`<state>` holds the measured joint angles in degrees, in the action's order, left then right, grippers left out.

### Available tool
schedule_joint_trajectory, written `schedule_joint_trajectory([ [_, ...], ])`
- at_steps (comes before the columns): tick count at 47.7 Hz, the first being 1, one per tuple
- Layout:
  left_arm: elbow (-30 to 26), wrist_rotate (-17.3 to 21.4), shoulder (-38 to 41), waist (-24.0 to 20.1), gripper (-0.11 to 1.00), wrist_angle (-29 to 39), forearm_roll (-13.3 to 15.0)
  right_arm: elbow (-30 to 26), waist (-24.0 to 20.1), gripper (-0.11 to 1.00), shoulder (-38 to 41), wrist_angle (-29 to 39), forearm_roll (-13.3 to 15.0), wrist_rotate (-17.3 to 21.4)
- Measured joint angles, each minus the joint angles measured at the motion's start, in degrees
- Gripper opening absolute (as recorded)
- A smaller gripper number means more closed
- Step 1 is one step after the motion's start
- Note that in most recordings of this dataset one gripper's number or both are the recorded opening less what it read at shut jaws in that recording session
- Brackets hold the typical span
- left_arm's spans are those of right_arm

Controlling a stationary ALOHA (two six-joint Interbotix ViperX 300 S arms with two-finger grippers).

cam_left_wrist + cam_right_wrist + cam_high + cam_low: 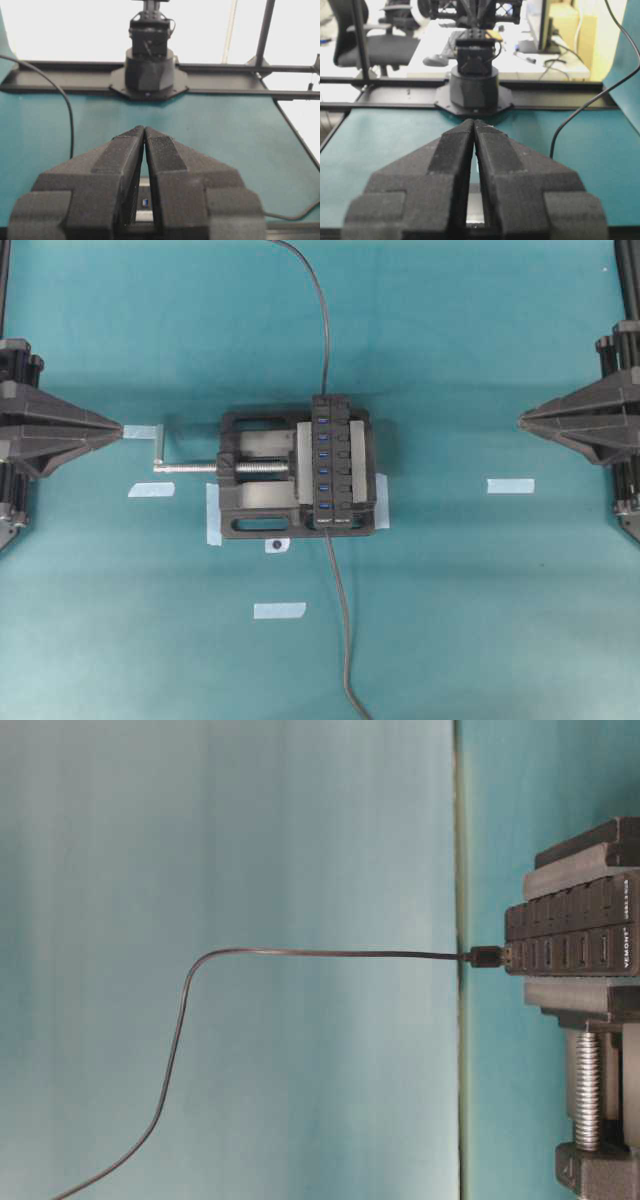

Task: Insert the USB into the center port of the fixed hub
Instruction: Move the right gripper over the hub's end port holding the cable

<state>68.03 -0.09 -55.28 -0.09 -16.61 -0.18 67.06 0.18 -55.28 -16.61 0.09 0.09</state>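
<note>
Currently the USB (487, 957) sits plugged into an end port of the fixed hub (334, 462), midway between both grippers, whose jaws are pressed together, empty.

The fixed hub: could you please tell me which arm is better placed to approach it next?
Probably right, narrowly. Both hands are shut and parked apart, but the fixed hub sits on the right side of the vise, nearer the right hand, while the screw handle juts toward the left hand.

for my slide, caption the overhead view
USB hub clamped in a black vise on teal table, both arms parked at edges.
</note>
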Motion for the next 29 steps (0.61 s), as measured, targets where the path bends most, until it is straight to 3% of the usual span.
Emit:
schedule_joint_trajectory([
  [7, 1.0, -0.4, -0.5, 0.2, 0.00, 0.0, -0.2, 1.1, 0.2, 0.00, -0.7, 0.0, -1.8, 1.1],
  [17, 1.0, -0.4, -0.9, 0.2, 0.00, 0.8, -0.3, 2.3, 0.4, -0.01, -1.8, 0.5, -3.3, 7.1],
  [29, 0.7, -0.4, 0.3, 0.3, 0.00, 6.7, -0.3, 1.6, 1.8, -0.01, -0.9, 9.0, -3.3, 7.8],
])
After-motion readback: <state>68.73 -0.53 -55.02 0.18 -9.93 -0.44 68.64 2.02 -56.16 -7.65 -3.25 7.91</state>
